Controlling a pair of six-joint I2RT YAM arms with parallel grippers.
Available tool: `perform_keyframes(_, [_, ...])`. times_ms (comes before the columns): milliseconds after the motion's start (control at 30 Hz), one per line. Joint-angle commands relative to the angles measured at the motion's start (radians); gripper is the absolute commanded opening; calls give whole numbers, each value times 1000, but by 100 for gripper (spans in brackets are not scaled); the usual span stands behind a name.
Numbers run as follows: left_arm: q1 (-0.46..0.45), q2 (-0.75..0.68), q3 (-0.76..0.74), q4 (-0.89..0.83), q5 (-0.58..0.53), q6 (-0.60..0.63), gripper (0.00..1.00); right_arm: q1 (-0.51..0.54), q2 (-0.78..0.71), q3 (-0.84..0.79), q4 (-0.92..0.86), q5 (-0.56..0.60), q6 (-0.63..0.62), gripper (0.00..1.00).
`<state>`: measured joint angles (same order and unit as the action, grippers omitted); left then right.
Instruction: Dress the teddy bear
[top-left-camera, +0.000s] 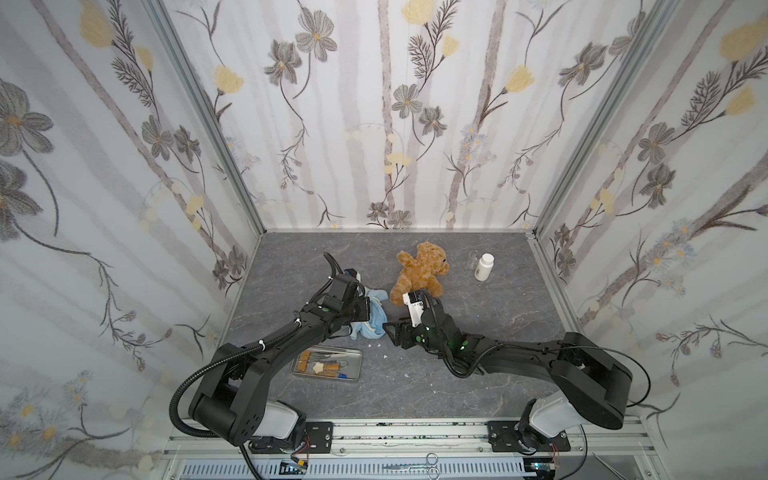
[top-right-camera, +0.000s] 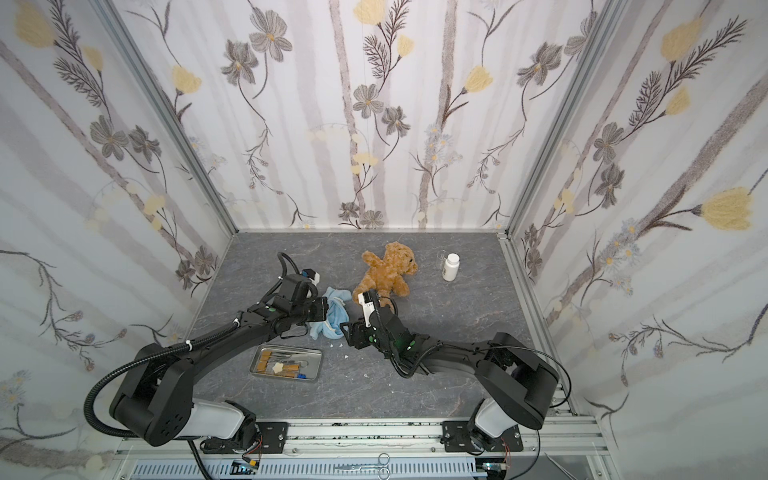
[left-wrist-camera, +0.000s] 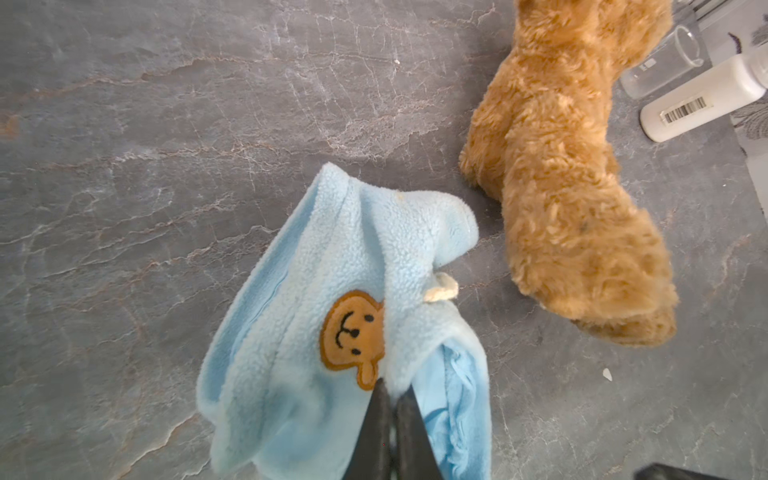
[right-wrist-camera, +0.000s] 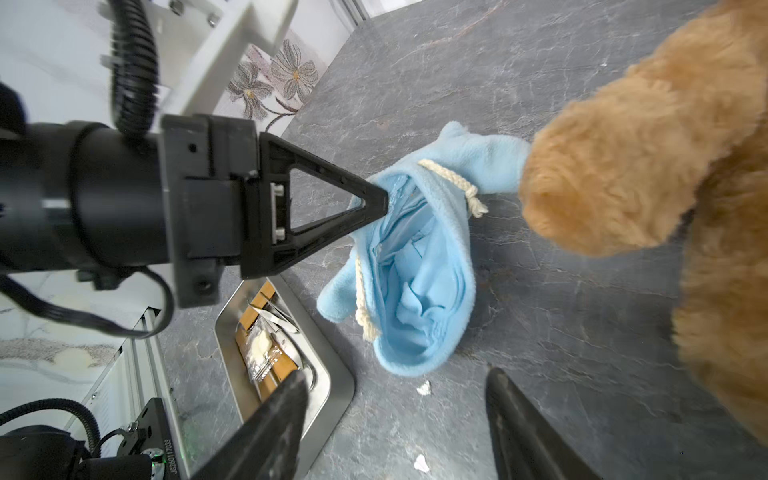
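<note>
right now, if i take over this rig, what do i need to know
The left gripper is shut on the edge of the light blue shirt.
The right gripper is open and empty, facing the shirt's opening.
The teddy bear lies undressed on the table, beside the shirt.
Done: shirt gripped by one gripper.
Left: likely grip the opposite edge, spread the shirt and pull it over the bear.

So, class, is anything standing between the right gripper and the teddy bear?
Nothing visible: only bare tabletop lies between the right gripper and the teddy bear. The blue shirt, held by the left gripper, sits aside.
</note>
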<state>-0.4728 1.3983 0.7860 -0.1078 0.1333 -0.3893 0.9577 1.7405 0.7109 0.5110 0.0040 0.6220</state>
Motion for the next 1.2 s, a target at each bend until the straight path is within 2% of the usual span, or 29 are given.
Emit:
perform_keyframes(0, [1,-23,-15,32,43,-31,0,7,49,29,83,11,27,64])
perform_keyframes(100, [-5,-46,-28,45,52,42,0,2,30,21,77,30,4,64])
perform_keyframes(267, [-55,-50,15,40,-91,186,0,-73,-120,-33,-46,94,-46,65])
perform_keyframes(333, [-95,-50,47,33,-59,286,0,-129,-216,-72,-77,75,-48,65])
perform_keyframes(433, [-169,-68,73,-12,29,378,0,-239,-361,-115,-126,40,-59,66])
perform_keyframes(500, [-238,-105,38,-28,92,437,0,-297,-458,-125,-178,45,-86,67])
perform_keyframes(633, [-388,-166,-7,-95,26,550,0,-379,-585,-133,-242,39,-116,68])
perform_keyframes(767, [-486,-208,11,-112,76,638,0,-428,-637,-131,-287,30,-138,69])
perform_keyframes(833, [-524,-197,36,-112,60,718,0,-448,-637,-120,-305,29,-149,69])
perform_keyframes(933, [-531,-161,78,-114,14,857,0,-478,-630,-105,-330,30,-156,69])
perform_keyframes(1000, [-524,-144,94,-117,-58,926,0,-488,-630,-95,-348,25,-154,69])
perform_keyframes(1100, [-464,-144,94,-125,-135,957,0,-490,-650,-107,-361,31,-152,69])
perform_keyframes(1167, [-430,-164,55,-121,-163,1022,0,-491,-661,-127,-353,38,-144,69])
